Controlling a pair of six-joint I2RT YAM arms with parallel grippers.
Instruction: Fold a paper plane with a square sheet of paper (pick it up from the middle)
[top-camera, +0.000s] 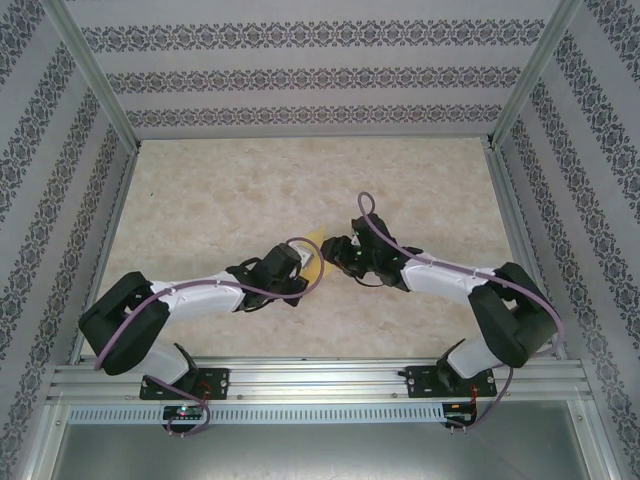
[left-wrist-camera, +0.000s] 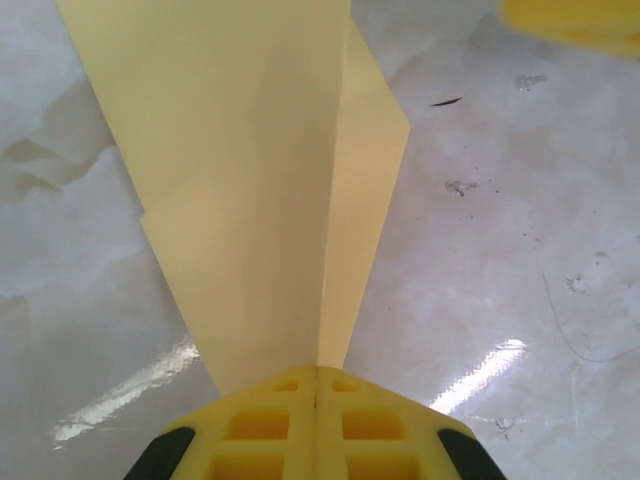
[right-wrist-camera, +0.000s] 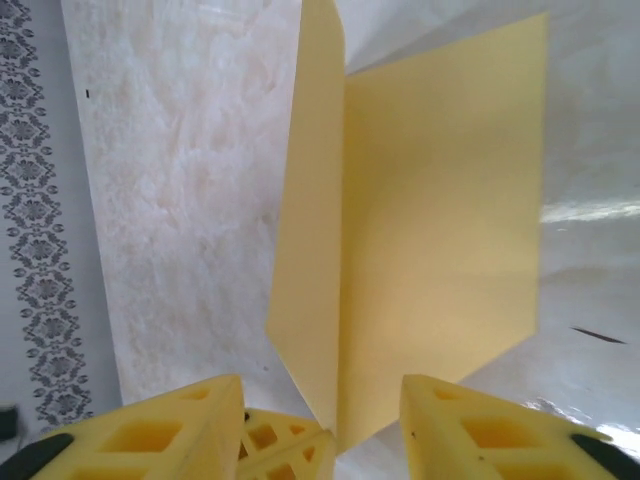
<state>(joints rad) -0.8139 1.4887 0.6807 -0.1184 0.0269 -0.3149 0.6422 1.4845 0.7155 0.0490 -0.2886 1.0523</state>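
The paper plane (left-wrist-camera: 260, 180) is a folded yellow paper with a central crease, narrowing to a point at my left gripper (left-wrist-camera: 316, 380). That gripper is shut on the pointed end. In the top view the paper plane (top-camera: 316, 250) hangs between both grippers at mid-table, with my left gripper (top-camera: 308, 268) holding its lower end. My right gripper (right-wrist-camera: 320, 385) stands open, its yellow fingers (right-wrist-camera: 190, 425) either side of the paper plane (right-wrist-camera: 430, 230) without touching it. In the right wrist view the left gripper's fingers (right-wrist-camera: 285, 440) pinch the paper's tip.
The marble-patterned table (top-camera: 220, 200) is fenced by aluminium rails (top-camera: 100, 90) and patterned walls (top-camera: 310, 80). Both arms reach inward from the near edge and meet at the middle. A fingertip of the right gripper (left-wrist-camera: 570, 20) shows in the left wrist view's top right corner.
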